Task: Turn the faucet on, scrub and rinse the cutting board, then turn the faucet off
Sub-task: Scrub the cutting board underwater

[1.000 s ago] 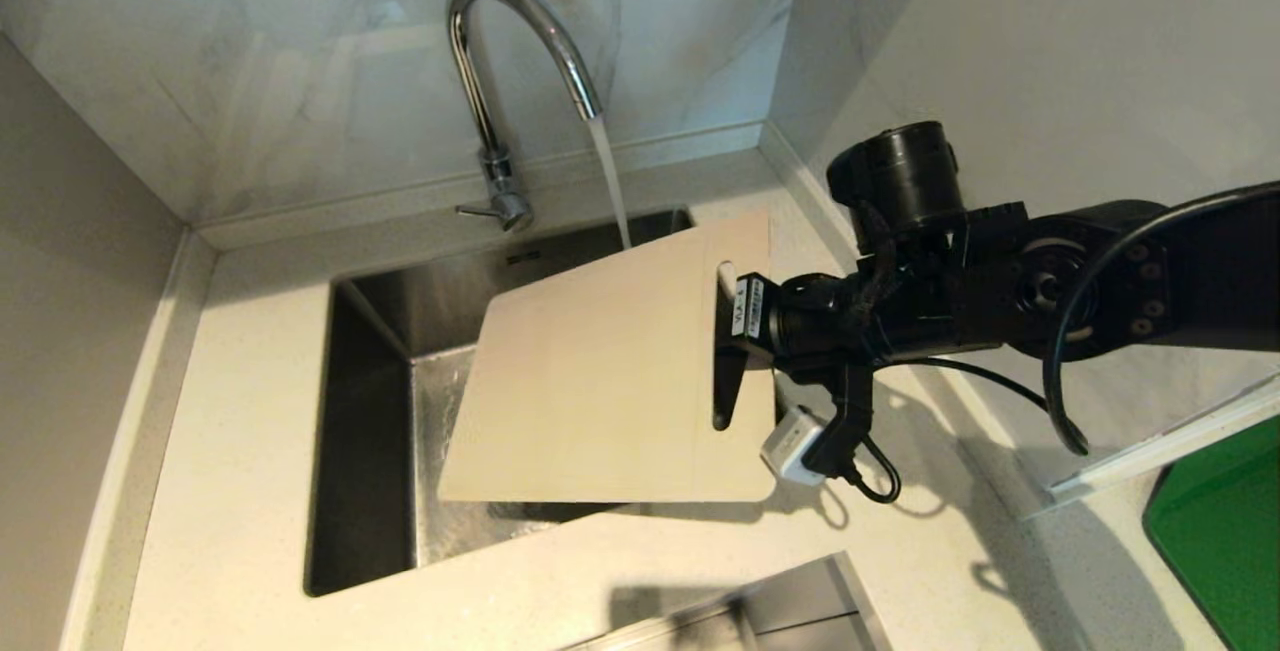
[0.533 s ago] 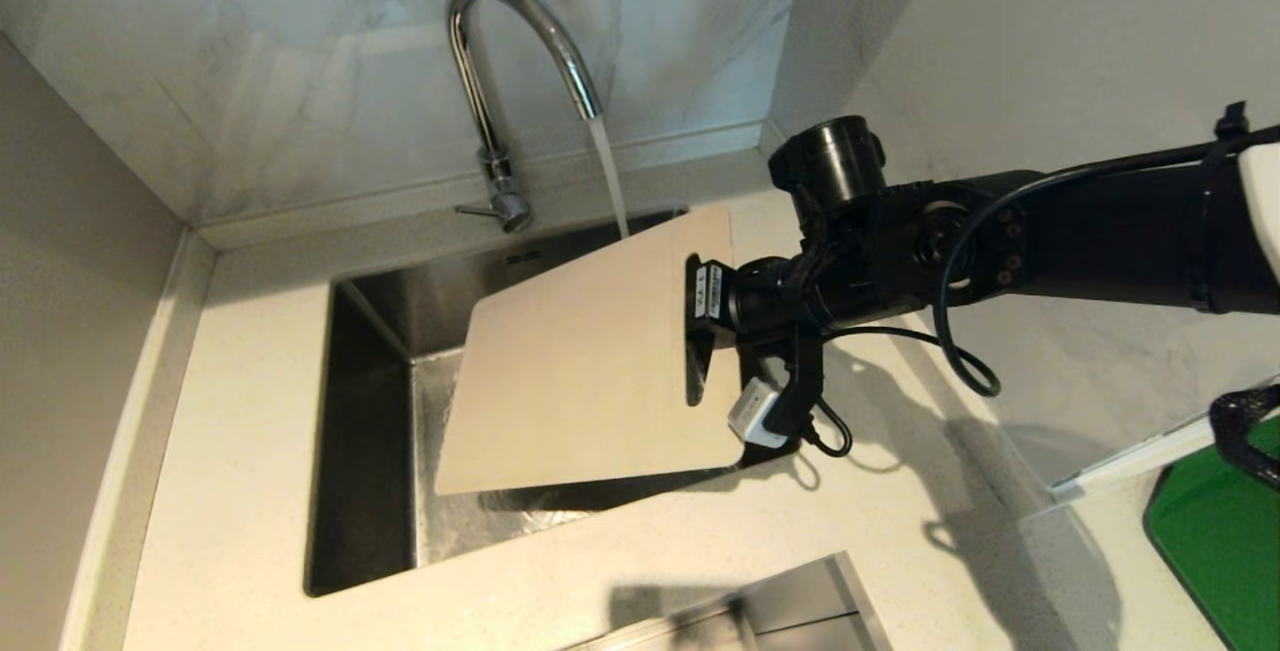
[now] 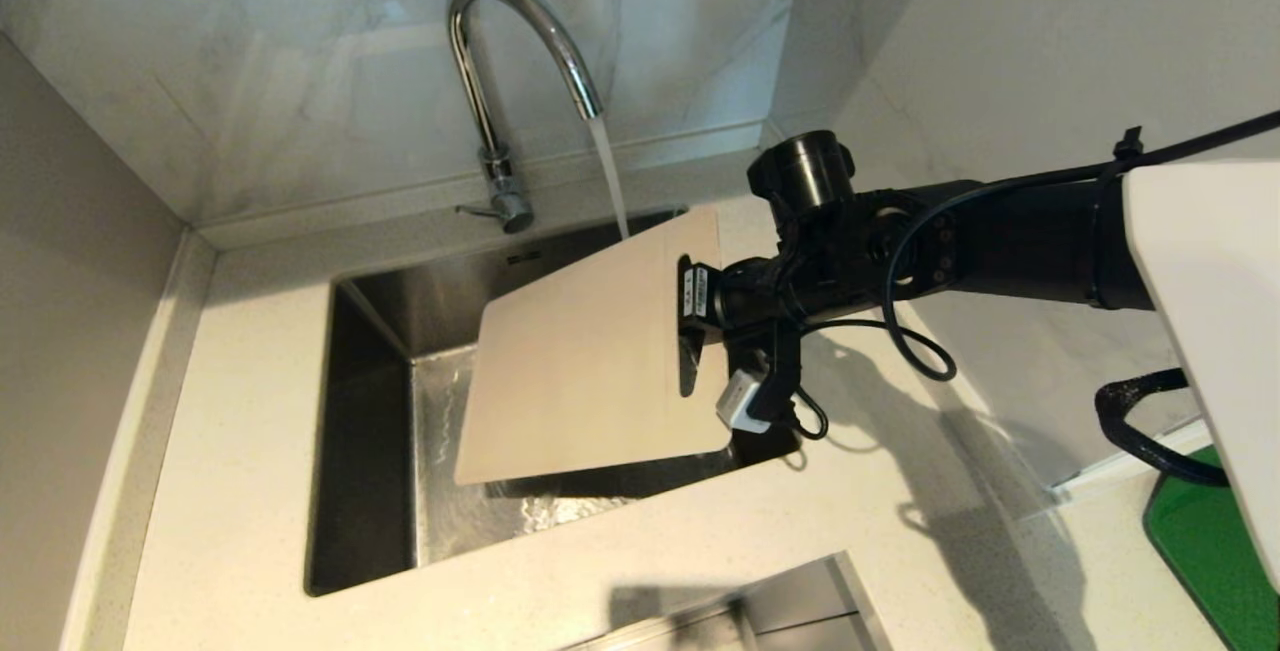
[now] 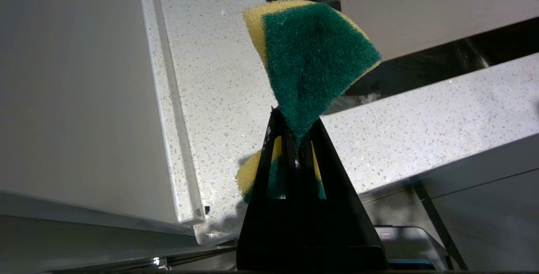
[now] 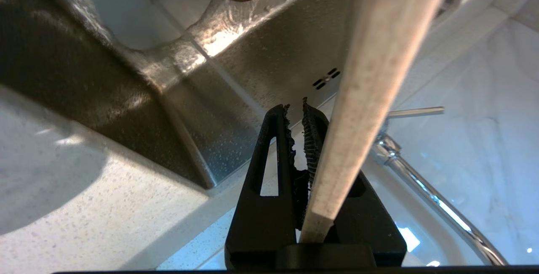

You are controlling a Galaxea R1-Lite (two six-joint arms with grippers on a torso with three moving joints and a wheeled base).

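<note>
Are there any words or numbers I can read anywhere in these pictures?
No text can be read anywhere.
White labels on the right end effector: dark print, too small and blurred to read.
Cutting board, faucet, sponge: no writing shows.

A stainless steel sink (image 3: 370, 431) is sunk into a speckled white countertop (image 3: 240, 371) below marble wall tiles (image 3: 300, 81), a bright green flat object (image 3: 1195, 541) lies at the right, and a yellow-and-green sponge (image 4: 311, 63) appears in the left wrist view.
</note>
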